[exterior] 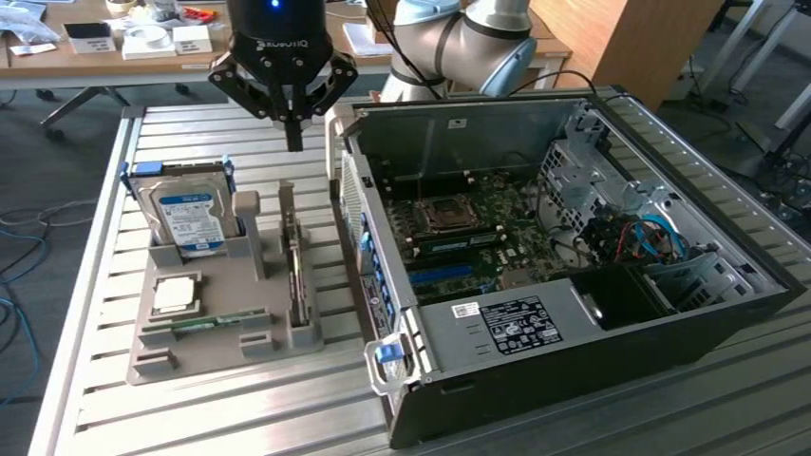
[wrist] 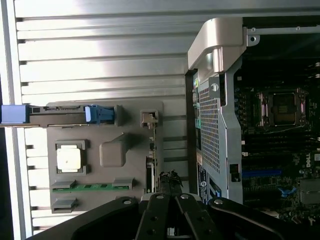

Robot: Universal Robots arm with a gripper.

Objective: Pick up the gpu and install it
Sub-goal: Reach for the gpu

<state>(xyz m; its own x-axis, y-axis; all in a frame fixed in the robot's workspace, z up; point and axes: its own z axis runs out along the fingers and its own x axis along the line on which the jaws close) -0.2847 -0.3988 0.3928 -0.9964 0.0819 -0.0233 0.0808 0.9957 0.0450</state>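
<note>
The gpu (exterior: pixel 295 271) stands on edge in a slot of the grey holder (exterior: pixel 222 356), a thin card seen edge-on with its pale bracket at the far end. The wrist view looks down on the gpu (wrist: pixel 151 150) as a narrow strip. My gripper (exterior: pixel 294 141) hangs above the holder, higher than the card and apart from it. Its fingers are shut with nothing between them. My gripper (wrist: pixel 169 200) has its black fingers (wrist: pixel 154 217) meeting over the card's end.
The holder also carries a hard drive (exterior: pixel 190 217) with a blue label, a processor (exterior: pixel 175 294) and a memory stick (exterior: pixel 203 323). The open computer case (exterior: pixel 709 285) lies at the exterior view's right, its motherboard (exterior: pixel 469 237) exposed. Its wall stands close beside the gpu.
</note>
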